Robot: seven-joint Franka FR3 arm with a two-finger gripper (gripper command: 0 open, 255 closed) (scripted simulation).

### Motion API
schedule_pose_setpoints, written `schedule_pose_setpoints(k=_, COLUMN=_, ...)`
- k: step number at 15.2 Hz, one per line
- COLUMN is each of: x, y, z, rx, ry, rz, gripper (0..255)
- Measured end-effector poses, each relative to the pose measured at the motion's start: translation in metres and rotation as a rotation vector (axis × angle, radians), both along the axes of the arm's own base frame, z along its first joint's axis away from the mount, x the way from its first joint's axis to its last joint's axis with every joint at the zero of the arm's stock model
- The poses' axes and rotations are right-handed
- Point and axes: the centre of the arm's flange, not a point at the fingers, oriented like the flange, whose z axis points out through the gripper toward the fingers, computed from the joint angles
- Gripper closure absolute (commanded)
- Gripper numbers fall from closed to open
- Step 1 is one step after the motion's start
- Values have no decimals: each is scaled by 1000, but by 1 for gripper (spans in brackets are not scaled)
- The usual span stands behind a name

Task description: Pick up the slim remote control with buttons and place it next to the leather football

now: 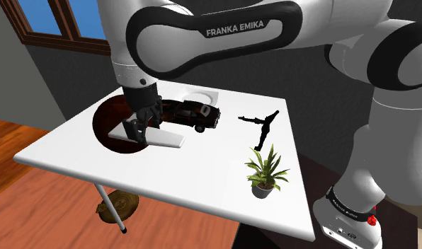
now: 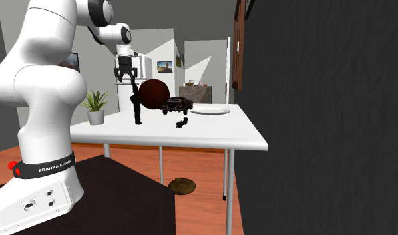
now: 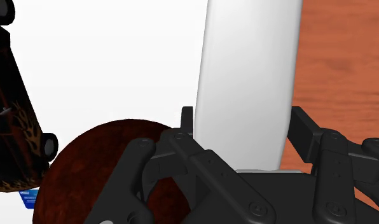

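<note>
Bright, flat light — the white table (image 1: 202, 170) glares almost featureless; shadows faint — the wall (image 2: 324, 100) dim grey.

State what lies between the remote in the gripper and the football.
The gripper's black left finger: in the wrist view it separates the white remote, clasped in the gripper, from the dark reddish-brown football.

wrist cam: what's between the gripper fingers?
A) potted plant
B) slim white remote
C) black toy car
B: in the wrist view the slim white remote runs between the two black fingers of the gripper, which close on its two long edges.
</note>
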Motion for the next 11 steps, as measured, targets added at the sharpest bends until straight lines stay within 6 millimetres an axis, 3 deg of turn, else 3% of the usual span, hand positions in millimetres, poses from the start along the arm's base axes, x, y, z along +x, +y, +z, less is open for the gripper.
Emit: schedule_pose_setpoints(k=11, x=1, y=1, z=-59, rx=2, ry=-1, rz=3, gripper=255)
